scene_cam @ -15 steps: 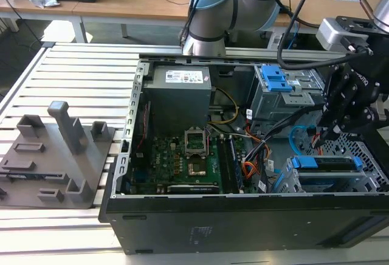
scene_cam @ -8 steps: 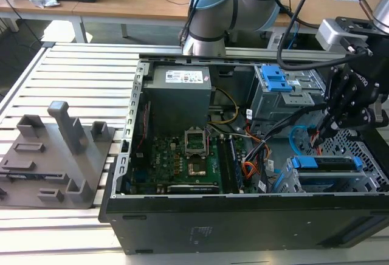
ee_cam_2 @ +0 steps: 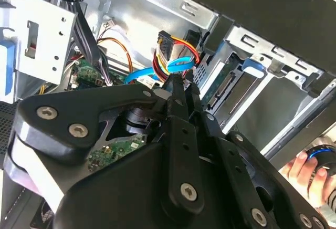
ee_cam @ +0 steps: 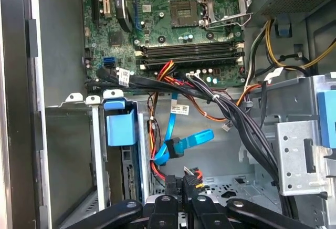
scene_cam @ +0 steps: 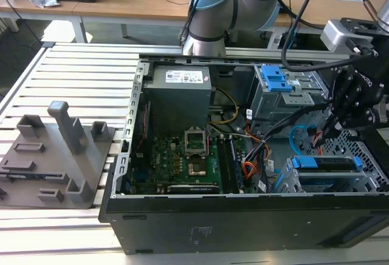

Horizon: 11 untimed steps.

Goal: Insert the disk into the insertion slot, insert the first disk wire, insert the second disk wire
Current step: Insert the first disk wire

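One gripper (ee_cam: 180, 184), jaws together, just beside the second disk wire (ee_cam: 201, 138).

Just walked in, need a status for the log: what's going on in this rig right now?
The robot arm is reaching into the open PC case. The disk, in its blue caddy, already sits in the insertion slot. The gripper hangs among the cables next to the slot, nearest a plug with red and yellow wires. The light-blue second disk wire lies just beyond it, not held.
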### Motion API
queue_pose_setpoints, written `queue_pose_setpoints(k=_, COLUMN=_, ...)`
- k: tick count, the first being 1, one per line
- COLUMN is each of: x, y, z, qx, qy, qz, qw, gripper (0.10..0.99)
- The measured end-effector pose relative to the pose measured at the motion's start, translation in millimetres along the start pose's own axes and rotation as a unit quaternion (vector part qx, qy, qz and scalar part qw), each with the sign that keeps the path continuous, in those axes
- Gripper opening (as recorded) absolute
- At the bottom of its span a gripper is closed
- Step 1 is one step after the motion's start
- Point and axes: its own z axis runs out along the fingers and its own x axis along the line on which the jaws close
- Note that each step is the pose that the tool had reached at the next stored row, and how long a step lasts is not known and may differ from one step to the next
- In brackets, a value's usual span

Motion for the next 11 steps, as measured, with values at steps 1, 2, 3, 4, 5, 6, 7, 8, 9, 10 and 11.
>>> queue_pose_setpoints(k=1, x=1.1, y=-0.2, z=0.0, qx=0.0000, qy=0.0000, qz=0.000, qw=1.0000, gripper=0.169)
queue_pose_setpoints(k=2, x=3.2, y=-0.4, z=0.1, qx=0.0000, qy=-0.0001, qz=0.000, qw=1.0000, gripper=0.169)
queue_pose_setpoints(k=3, x=5.1, y=-0.5, z=0.1, qx=0.0000, qy=0.0000, qz=0.000, qw=1.0000, gripper=0.169)
queue_pose_setpoints(k=4, x=8.4, y=-0.8, z=0.2, qx=0.0000, qy=0.0000, qz=0.000, qw=1.0000, gripper=0.169)
queue_pose_setpoints(k=5, x=12.9, y=-1.2, z=0.4, qx=0.0000, qy=-0.0001, qz=0.000, qw=1.0000, gripper=0.169)
queue_pose_setpoints(k=6, x=15.7, y=-1.5, z=0.4, qx=0.0000, qy=0.0000, qz=0.000, qw=1.0000, gripper=0.169)
queue_pose_setpoints(k=7, x=18.1, y=-1.7, z=0.5, qx=0.0000, qy=0.0000, qz=0.000, qw=1.0000, gripper=0.169)
queue_pose_setpoints(k=8, x=22.0, y=-2.1, z=0.6, qx=0.0000, qy=0.0000, qz=0.000, qw=1.0000, gripper=0.169)
queue_pose_setpoints(k=9, x=25.0, y=-2.4, z=0.7, qx=0.0000, qy=-0.0001, qz=0.000, qw=1.0000, gripper=0.169)
queue_pose_setpoints(k=10, x=26.9, y=-2.6, z=0.8, qx=0.0000, qy=0.0000, qz=0.000, qw=1.0000, gripper=0.169)
queue_pose_setpoints(k=11, x=27.9, y=-2.7, z=0.7, qx=0.0000, qy=0.0000, qz=0.000, qw=1.0000, gripper=0.169)
